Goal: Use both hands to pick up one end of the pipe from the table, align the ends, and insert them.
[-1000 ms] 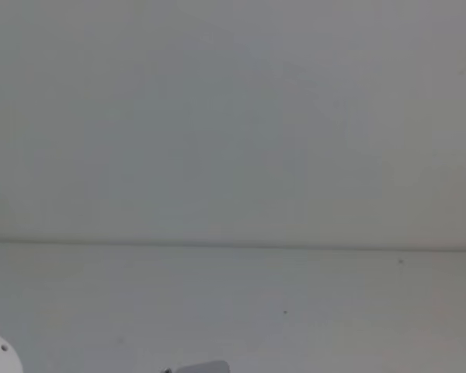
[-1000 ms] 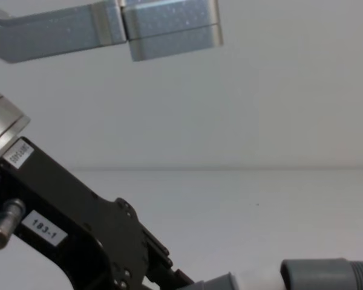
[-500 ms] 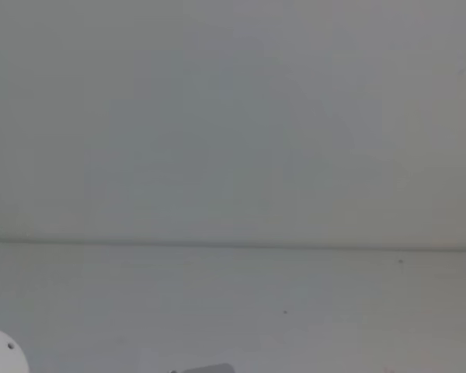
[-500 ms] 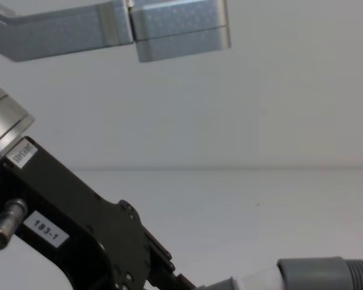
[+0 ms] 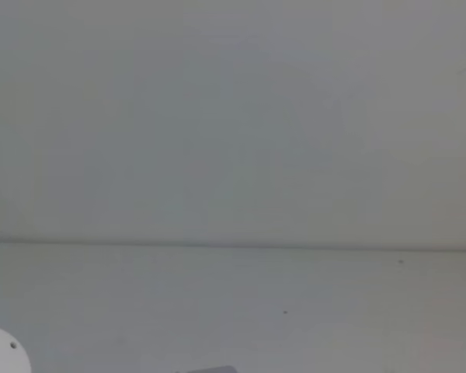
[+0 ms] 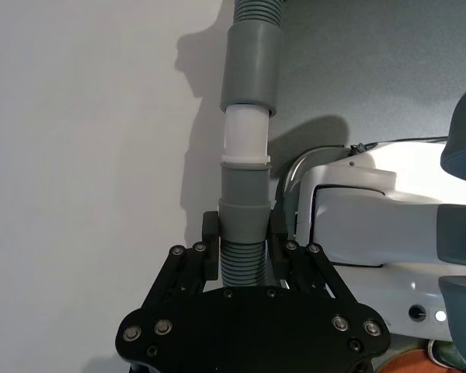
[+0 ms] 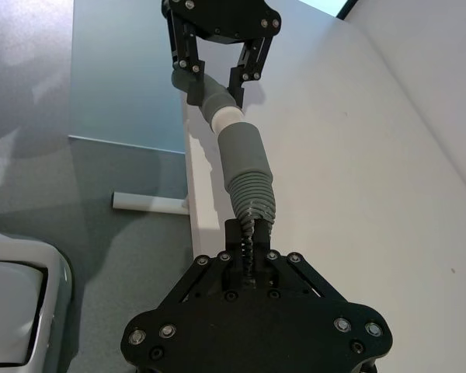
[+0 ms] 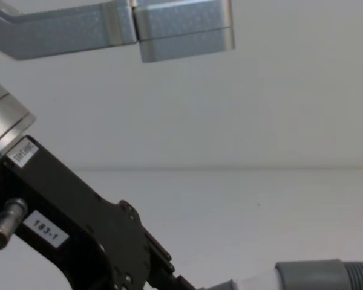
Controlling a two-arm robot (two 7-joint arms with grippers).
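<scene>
White tip already entering the plain grey cuff, part of the white still showing between the two cuffs; pipe held up off the tabletop, close to its near edge in the right wrist view, strung in a gentle bend between the two grippers. Tipped cuff sitting just ahead of the left gripper, fingers pinching the ribbed hose directly behind it. Right gripper clamped on the ribbed section, fingers pressed against the hose some way back from the plain cuff.

Judged to be mid-insertion, with the join not yet fully seated. Best done by keeping both cuffs on one straight axis and pushing squarely along it, no sideways lean. Worth remembering that the right hold sits on flexible ribbing, so a hard shove will likely buckle the hose rather than drive the cuff; slow, steady closing probably safer, perhaps with a slight twist. Done, by this reading, when the white band disappears inside the grey cuff.

Count: one pipe, two cuffs, one white tip, two grippers, one tabletop.
</scene>
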